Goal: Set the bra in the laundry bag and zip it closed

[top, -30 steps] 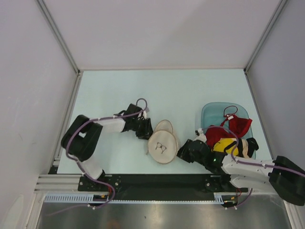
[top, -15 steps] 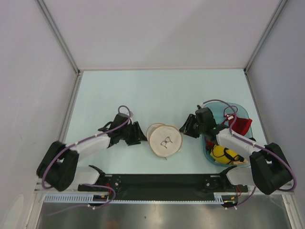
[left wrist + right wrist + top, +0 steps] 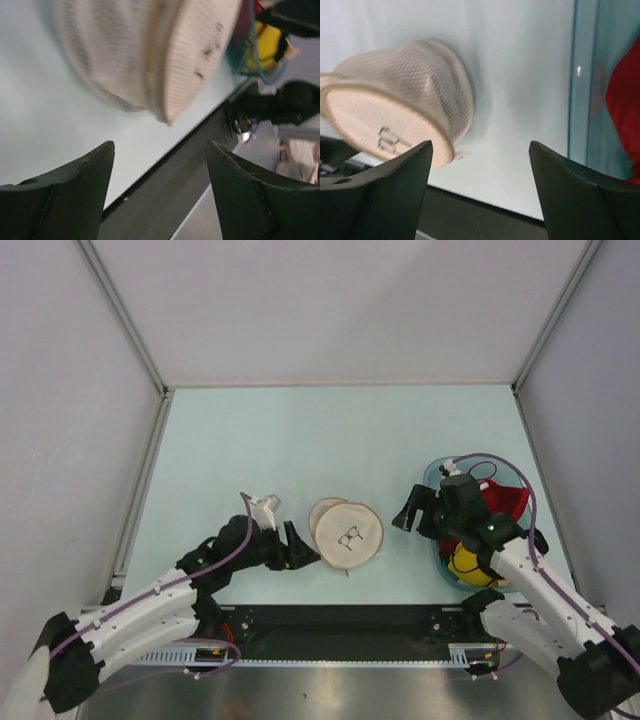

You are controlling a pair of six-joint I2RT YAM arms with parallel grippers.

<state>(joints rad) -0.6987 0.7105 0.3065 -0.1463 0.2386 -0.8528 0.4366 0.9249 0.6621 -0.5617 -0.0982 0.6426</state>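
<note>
The left tool (image 3: 303,547) has its 2 fingers spread wide with nothing between them. It is low over the worktop (image 3: 340,440), just beside the left rim of the laundry bag (image 3: 347,533) and not touching it. The right tool (image 3: 408,512) is spread in the same way and also empty, and it hangs between the bag and the teal basket (image 3: 433,473). The bag rests tilted between the 2 tools, near the front edge of the worktop, with its flat face and small dark logo turned up and the domed mesh half behind. The 2 halves seem to sit together, but I cannot tell if the zip runs all around. A small tab at the lower rim may be the puller. In the basket I see a red bra (image 3: 505,502) and a yellow-and-black garment (image 3: 468,562). The bra to be bagged is either already inside the bag or still in the basket, and I cannot say which. I judge that the step in hand concerns the bag itself, most likely its zip. The next move calls for 1 tool to steady the rim while the other pinches the puller. The tab is small and the bag is light, so it can slide away.
</note>
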